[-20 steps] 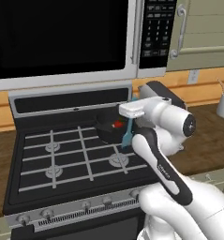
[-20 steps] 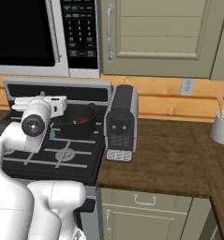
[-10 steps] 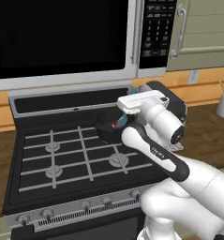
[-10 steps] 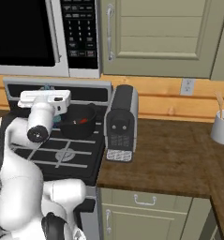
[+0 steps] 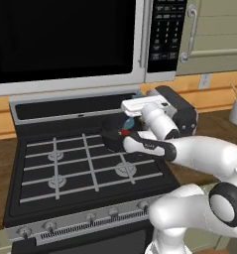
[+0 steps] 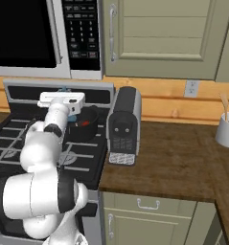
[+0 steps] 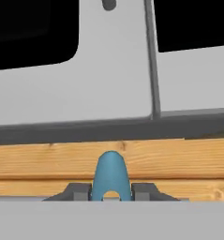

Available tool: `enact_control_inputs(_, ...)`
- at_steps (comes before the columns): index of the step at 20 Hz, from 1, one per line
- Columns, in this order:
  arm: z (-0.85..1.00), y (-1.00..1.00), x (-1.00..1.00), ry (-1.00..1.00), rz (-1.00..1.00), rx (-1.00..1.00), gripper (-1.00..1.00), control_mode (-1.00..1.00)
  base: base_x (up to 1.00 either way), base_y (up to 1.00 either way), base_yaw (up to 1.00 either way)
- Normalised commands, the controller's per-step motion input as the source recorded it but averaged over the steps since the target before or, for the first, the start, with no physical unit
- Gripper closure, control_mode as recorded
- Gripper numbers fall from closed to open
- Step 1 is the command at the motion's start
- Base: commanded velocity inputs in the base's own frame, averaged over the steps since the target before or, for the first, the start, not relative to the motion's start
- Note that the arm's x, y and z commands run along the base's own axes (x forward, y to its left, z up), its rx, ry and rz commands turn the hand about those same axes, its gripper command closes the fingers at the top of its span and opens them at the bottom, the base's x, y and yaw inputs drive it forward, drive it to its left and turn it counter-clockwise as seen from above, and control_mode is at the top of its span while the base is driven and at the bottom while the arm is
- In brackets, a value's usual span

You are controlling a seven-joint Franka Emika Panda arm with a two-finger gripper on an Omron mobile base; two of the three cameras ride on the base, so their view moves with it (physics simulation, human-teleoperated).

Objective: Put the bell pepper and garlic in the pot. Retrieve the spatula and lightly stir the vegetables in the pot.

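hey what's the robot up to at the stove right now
The gripper is shut on the light-blue spatula, holding it over the back right of the stove, above the black pot. The hand is turned so its camera faces the wooden backsplash and microwave. Something red, apparently the bell pepper, sits in the pot. Whether the garlic is in there can't be told.

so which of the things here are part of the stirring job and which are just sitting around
Part of the job:
- pot
- bell pepper
- spatula, clamped in the gripper

Just around:
- coffee machine
- microwave
- utensil cup
- wall socket

The garlic can't be made out.
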Motion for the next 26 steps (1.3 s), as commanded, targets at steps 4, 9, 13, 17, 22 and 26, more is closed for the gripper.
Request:
enact_control_inputs(4,-0.38,0.00,0.66,0.00,-0.12,0.01,1.00,-1.00,0.00,0.00,0.00)
enact_control_inputs(9,-0.49,0.06,0.46,0.00,-0.10,0.00,1.00,-1.00,0.00,0.00,0.00)
enact_control_inputs(13,-0.49,0.26,0.24,0.00,-0.06,0.01,1.00,-1.00,0.00,0.00,0.00)
enact_control_inputs(17,-0.51,0.33,0.28,0.00,-0.06,0.01,1.00,-1.00,0.00,0.00,0.00)
enact_control_inputs(22,-0.47,0.35,0.37,-0.01,-0.06,0.01,1.00,-1.00,0.00,0.00,0.00)
enact_control_inputs(26,-0.57,0.41,0.33,0.00,-0.03,0.01,1.00,-1.00,0.00,0.00,0.00)
